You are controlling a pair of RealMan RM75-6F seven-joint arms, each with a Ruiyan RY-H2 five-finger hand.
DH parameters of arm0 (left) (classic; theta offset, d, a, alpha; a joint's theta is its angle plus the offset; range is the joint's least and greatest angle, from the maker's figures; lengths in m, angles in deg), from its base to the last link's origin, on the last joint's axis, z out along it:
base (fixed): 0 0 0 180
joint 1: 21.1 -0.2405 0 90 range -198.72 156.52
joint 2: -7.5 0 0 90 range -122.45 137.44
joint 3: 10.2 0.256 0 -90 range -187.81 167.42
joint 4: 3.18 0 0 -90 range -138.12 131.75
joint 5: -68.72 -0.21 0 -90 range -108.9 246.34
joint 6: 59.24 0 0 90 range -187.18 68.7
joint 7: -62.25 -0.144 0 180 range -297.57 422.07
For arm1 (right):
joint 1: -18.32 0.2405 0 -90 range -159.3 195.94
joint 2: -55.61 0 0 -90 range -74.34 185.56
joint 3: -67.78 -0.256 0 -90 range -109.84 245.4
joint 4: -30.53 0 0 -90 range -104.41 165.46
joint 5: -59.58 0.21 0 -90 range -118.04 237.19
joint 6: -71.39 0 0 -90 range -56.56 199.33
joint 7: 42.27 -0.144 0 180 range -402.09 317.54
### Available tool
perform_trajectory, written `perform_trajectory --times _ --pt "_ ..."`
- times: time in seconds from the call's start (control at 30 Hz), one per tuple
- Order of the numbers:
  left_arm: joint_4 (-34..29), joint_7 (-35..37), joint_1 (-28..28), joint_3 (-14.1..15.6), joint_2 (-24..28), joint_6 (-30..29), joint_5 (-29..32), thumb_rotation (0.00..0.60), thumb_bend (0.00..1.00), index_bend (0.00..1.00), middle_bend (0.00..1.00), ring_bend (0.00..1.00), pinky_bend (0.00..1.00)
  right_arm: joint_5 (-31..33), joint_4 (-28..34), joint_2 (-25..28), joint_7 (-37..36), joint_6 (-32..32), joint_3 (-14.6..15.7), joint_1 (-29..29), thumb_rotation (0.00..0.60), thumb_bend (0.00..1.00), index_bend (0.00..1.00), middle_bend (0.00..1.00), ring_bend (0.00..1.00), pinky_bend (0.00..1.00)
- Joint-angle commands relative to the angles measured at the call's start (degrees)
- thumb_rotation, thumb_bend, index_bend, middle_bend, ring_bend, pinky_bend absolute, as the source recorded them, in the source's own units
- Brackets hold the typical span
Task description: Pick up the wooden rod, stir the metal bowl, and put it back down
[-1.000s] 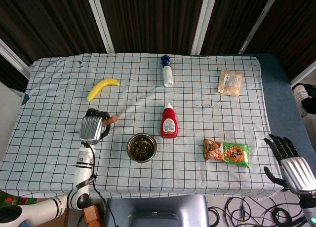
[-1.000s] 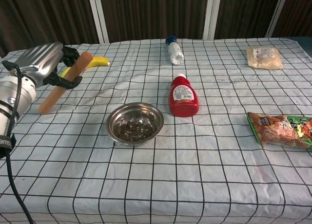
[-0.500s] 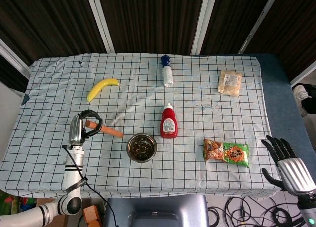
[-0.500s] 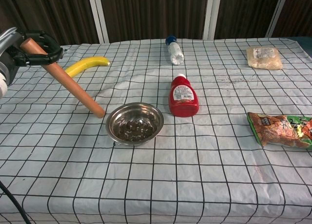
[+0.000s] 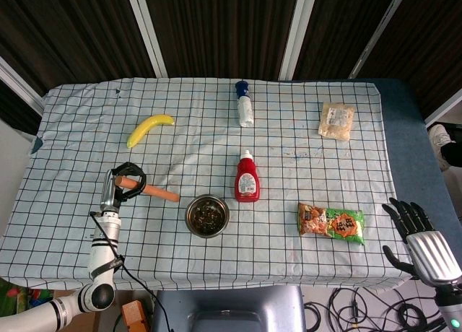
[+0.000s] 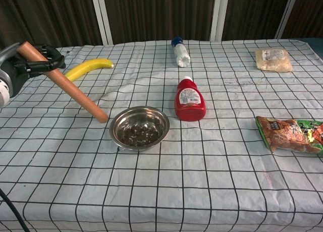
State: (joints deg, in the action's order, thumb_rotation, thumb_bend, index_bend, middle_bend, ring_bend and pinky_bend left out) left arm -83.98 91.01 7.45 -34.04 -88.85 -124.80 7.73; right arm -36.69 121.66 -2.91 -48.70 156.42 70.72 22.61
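Note:
My left hand [image 5: 118, 187] [image 6: 22, 70] grips the upper end of the wooden rod [image 5: 151, 190] [image 6: 70, 89] above the table's left side. The rod slants down to the right, its lower tip hanging just left of the metal bowl's rim. The metal bowl [image 5: 207, 215] [image 6: 139, 127] sits near the table's middle front with dark bits inside. My right hand [image 5: 422, 234] hangs off the table's right front corner, fingers spread, holding nothing; the chest view does not show it.
A red ketchup bottle [image 5: 247, 177] [image 6: 189, 100] lies just right of the bowl. A banana [image 5: 149, 128] [image 6: 88, 68] lies behind my left hand. A white bottle with blue cap [image 5: 245, 105], a pale packet [image 5: 336, 121] and a snack bag [image 5: 330, 222] [image 6: 290, 133] lie further off.
My left hand turned and swung the rod from leaning up-right to slanting down toward the bowl, ending up higher. The right hand barely moved.

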Motion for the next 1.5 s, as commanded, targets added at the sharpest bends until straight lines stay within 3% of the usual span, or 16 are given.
perform_trajectory --times 0.03,0.13,0.2,0.37,0.63,0.73,0.77,0.97,1.1,1.3,1.5 --pt "-2.6 5.0 -0.2 -1.6 1.3 3.7 1.2 0.600 0.45 0.50 0.54 0.32 0.34 0.1 0.0 0.0 -0.1 0.0 0.0 0.0 0.600 0.32 0.00 0.00 0.00 0.00" --pt "-5.6 11.2 -0.2 -3.2 3.7 9.7 3.1 0.600 0.39 0.38 0.51 0.32 0.34 0.1 0.0 0.1 -0.2 0.1 -0.1 0.0 0.600 0.32 0.00 0.00 0.00 0.00" --pt "-6.4 14.6 0.2 -3.9 5.1 13.9 4.0 0.600 0.37 0.36 0.53 0.32 0.35 0.0 0.0 0.1 -0.2 0.1 -0.1 0.0 0.600 0.32 0.00 0.00 0.00 0.00" --pt "-5.3 20.9 1.4 -5.0 5.9 20.6 3.5 0.600 0.33 0.50 0.68 0.37 0.46 0.1 0.0 0.3 -0.7 0.4 -0.1 -0.1 0.600 0.32 0.00 0.00 0.00 0.00" --pt "-1.8 28.5 2.5 -6.8 3.5 22.7 1.5 0.600 0.27 0.62 0.81 0.50 0.71 0.4 -0.3 0.9 -2.6 0.7 -0.3 -0.2 0.600 0.32 0.00 0.00 0.00 0.00" --pt "0.4 30.7 3.2 -6.8 2.2 23.2 0.1 0.538 0.25 0.66 0.86 0.55 0.76 0.5 -0.5 1.1 -3.2 1.1 -0.4 -0.3 0.600 0.32 0.00 0.00 0.00 0.00" --pt "1.2 31.3 3.4 -6.8 1.7 23.3 -0.2 0.494 0.25 0.67 0.88 0.57 0.79 0.5 -0.6 1.1 -3.4 1.2 -0.4 -0.4 0.600 0.32 0.00 0.00 0.00 0.00" --pt "4.6 32.1 4.7 -6.2 0.1 24.2 -1.0 0.468 0.26 0.81 1.00 0.74 0.96 0.6 -0.9 1.3 -4.2 1.5 -0.5 -0.4 0.600 0.32 0.00 0.00 0.00 0.00" --pt "5.0 32.1 4.9 -5.7 -0.3 23.5 -1.8 0.594 0.37 0.90 1.00 0.82 1.00 0.5 -1.0 1.4 -4.4 1.3 -0.5 -0.4 0.600 0.32 0.00 0.00 0.00 0.00" --pt "3.7 33.5 4.0 -5.2 -1.0 19.9 -4.5 0.600 0.82 0.95 1.00 0.85 1.00 0.2 -0.9 1.4 -4.4 1.4 -0.4 -0.4 0.600 0.32 0.00 0.00 0.00 0.00" --pt "1.5 36.4 2.4 -5.2 -1.4 14.3 -7.7 0.600 0.91 0.96 1.00 0.91 1.00 -0.1 -0.9 1.4 -4.3 1.2 -0.2 -0.3 0.600 0.32 0.00 0.00 0.00 0.00"
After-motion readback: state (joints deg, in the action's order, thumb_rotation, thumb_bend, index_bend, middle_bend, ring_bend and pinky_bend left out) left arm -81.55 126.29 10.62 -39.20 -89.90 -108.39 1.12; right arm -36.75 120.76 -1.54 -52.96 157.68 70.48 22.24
